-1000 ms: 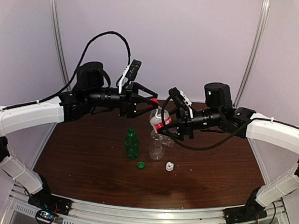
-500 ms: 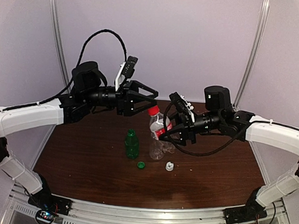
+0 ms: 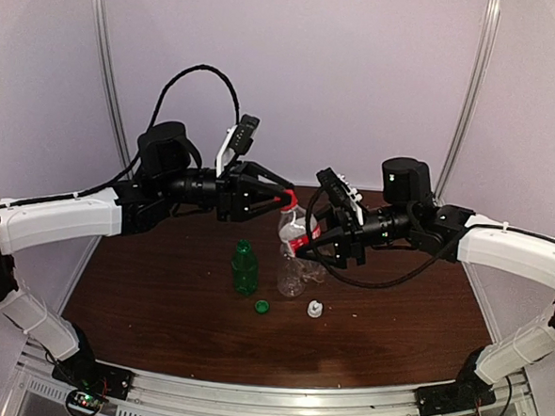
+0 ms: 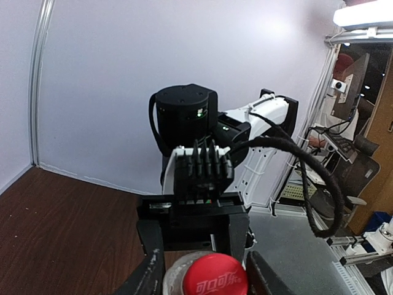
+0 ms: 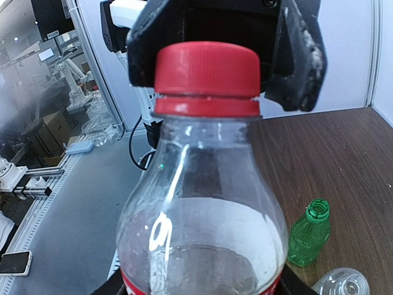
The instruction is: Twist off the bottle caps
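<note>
My right gripper (image 3: 311, 243) is shut on the short clear bottle with the red label (image 3: 297, 233) and holds it tilted above the table. The bottle fills the right wrist view (image 5: 202, 215), with its red cap (image 5: 206, 67) on. My left gripper (image 3: 284, 199) is open, with one finger on each side of the red cap (image 4: 216, 278) and a narrow gap showing. The green bottle (image 3: 245, 267) stands uncapped, with the green cap (image 3: 262, 307) in front of it. The wider clear bottle (image 3: 291, 277) sits beside it, and the white cap (image 3: 316, 309) lies near it.
The brown table (image 3: 159, 295) ends at a metal rail along the near side. Pale walls and two upright metal strips enclose the back. The right arm's cable loops down past the held bottle.
Half a second ago my left gripper was drawn back and up with its jaws wide. It has moved back over the red cap with its jaws narrower. The right gripper has held the bottle almost still.
</note>
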Robot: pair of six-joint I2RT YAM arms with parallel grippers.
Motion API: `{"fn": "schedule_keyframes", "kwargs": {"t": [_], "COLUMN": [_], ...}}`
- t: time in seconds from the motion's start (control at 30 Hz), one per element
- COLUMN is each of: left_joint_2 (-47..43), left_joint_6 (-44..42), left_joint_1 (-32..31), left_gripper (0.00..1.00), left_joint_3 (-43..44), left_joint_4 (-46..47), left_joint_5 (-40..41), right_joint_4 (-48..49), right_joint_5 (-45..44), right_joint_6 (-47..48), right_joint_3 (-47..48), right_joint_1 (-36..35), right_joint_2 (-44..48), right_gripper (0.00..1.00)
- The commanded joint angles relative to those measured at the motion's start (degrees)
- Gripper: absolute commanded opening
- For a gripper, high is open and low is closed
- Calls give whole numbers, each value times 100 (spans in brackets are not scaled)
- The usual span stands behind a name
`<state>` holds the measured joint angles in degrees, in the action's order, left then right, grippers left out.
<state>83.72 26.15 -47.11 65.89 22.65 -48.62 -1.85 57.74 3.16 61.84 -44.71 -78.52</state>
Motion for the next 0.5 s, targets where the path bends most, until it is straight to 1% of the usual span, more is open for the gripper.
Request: {"fn": "schedule_keyframes", "kwargs": {"t": [0.0,0.07,0.17,0.3,0.37,0.47], "left_joint_2": [52,59,58,7,-20,-48], "left_joint_6": [21,35,48,72,101,170], "left_joint_1": [-16,-17,-17,-22,-32,-127], "left_gripper": [41,32,16,1,0,0], "left_joint_3": [-34,-17,32,101,146,290], "left_joint_4": [298,285,162,-122,-310,-749], "left_joint_5": [-101,-80,38,434,746,1464], "right_joint_4": [167,169,125,29,18,62], "right_joint_5": [-21,-143,-510,-1170,-1518,-2059], "right_joint_6": [-52,-54,-40,23,64,100], "right_joint_3": [3,10,36,56,41,-5], "right_joint_1": [-35,-35,-30,-33,-36,-42], "right_joint_2": [127,119,125,163,187,217], "right_gripper": [42,42,41,40,40,39]}}
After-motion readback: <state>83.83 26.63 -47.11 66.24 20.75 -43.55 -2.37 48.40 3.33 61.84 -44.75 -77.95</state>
